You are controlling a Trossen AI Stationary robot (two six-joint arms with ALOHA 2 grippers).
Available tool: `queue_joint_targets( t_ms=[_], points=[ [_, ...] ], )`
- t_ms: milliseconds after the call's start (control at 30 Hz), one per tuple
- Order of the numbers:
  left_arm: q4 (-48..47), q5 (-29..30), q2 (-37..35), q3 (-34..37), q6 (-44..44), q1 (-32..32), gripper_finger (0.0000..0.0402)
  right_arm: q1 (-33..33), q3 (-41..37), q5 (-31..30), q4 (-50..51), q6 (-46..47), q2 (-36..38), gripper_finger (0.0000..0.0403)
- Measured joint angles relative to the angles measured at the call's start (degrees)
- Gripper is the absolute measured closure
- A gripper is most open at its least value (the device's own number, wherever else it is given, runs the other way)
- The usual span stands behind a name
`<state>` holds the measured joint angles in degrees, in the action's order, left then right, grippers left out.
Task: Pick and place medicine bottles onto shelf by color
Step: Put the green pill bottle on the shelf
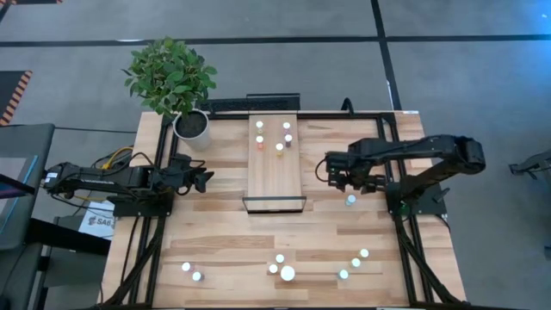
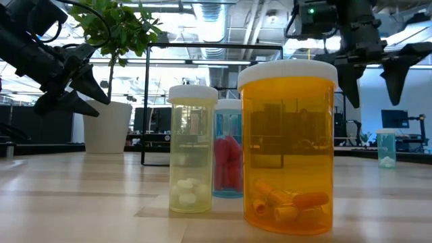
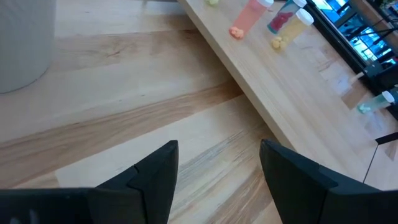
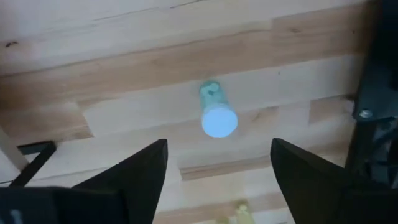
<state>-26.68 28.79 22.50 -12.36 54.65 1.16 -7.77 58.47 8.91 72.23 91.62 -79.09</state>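
Observation:
The light-wood shelf (image 1: 277,172) lies at the table's middle, with several small white-capped bottles (image 1: 274,136) standing at its far end. A teal bottle (image 1: 350,200) stands upright on the table right of the shelf; it also shows in the right wrist view (image 4: 217,115). My right gripper (image 1: 334,177) hangs open above it, touching nothing; in the right wrist view (image 4: 217,180) the bottle shows ahead of the gap between the fingers. My left gripper (image 1: 203,179) is open and empty left of the shelf, above bare table (image 3: 217,177). Several more bottles (image 1: 287,274) stand near the front edge.
A potted plant in a white pot (image 1: 191,125) stands at the far left corner. In the low view a big orange bottle (image 2: 288,145), a yellow one (image 2: 192,148) and a teal one (image 2: 228,155) stand close to the camera. Bare wood lies between the shelf and the front bottles.

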Motion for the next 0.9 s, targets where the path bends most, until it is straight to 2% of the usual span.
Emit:
queue_joint_targets(
  t_ms=[133, 267, 633, 900],
  points=[
    [0.00, 0.01, 0.00, 0.00, 0.00, 0.01, 0.0189, 1.50, -3.79, 0.09, -4.98, 0.73, 0.10, 0.0090],
    [0.00, 0.01, 0.00, 0.00, 0.00, 0.01, 0.0189, 2.17, -7.34, 2.90, -9.23, 2.89, 0.15, 0.0089],
    [0.00, 0.03, 0.00, 0.00, 0.00, 0.01, 0.0189, 2.03, -14.83, 3.40, -17.80, 2.50, 0.17, 0.0089],
    [0.00, 0.03, 0.00, 0.00, 0.00, 0.01, 0.0189, 0.10, -15.27, 3.02, -19.04, -2.32, 0.17, 0.0098]
  ],
)
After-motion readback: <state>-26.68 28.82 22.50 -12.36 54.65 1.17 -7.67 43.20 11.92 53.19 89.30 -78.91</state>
